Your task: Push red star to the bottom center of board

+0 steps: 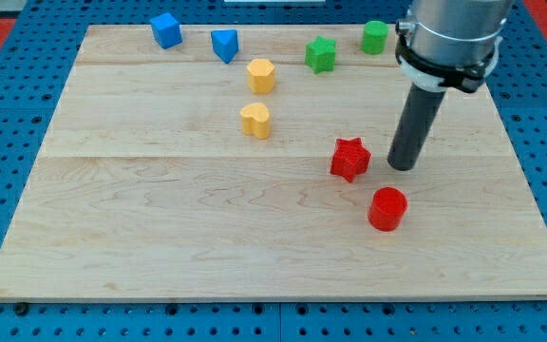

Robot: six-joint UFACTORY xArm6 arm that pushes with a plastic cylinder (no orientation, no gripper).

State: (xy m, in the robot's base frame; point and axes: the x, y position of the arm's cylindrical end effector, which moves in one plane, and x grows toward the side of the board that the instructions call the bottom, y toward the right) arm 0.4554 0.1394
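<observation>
The red star (349, 158) lies on the wooden board (160, 218), right of centre. My tip (404, 167) stands just to the star's right, a small gap apart from it. A red cylinder (386, 208) sits below and slightly to the right of the star, just below my tip.
A blue cube (166, 30) and a blue wedge-like block (224, 45) sit at the view's top. A yellow hexagon (260, 75) and a yellow heart (254, 120) lie near the centre top. A green star (321, 53) and a green cylinder (375, 36) sit at the top right.
</observation>
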